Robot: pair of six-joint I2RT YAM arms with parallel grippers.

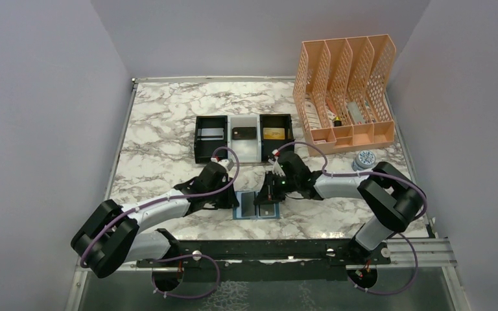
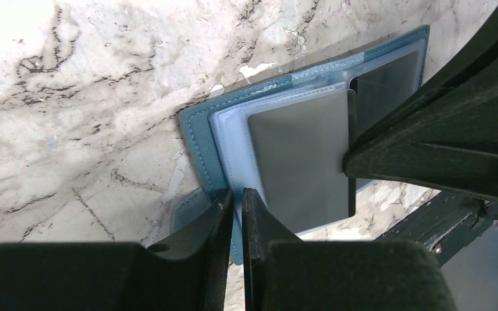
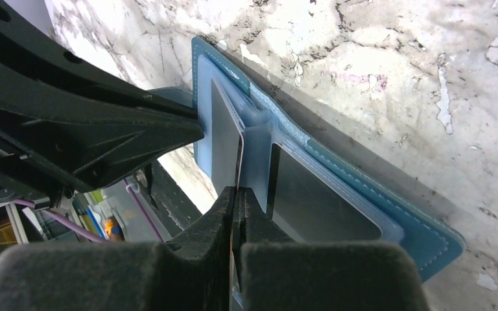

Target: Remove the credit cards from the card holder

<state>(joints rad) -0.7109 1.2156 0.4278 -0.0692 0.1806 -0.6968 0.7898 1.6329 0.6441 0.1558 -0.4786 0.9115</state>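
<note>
left pincer (image 2: 237, 199) clamps card holder (image 2: 200, 144) edge | right pincer (image 3: 235, 195) pinches grey card (image 3: 225, 133)

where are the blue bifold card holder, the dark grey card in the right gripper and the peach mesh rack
card holder (image 2: 201, 144): left wrist view, teal border
dark grey card (image 2: 298, 159): left wrist view, middle
peach rack (image 1: 308, 81): top view, left wall

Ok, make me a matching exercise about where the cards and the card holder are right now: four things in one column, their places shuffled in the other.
Things:
1. gold card
2. black card
3. silvery card
4. card holder

Places:
A. left compartment of the tray
B. lying open on the table, nearer the arm bases
C. right compartment
D. middle compartment

Pairs: 1-C, 2-D, 3-A, 4-B
</note>
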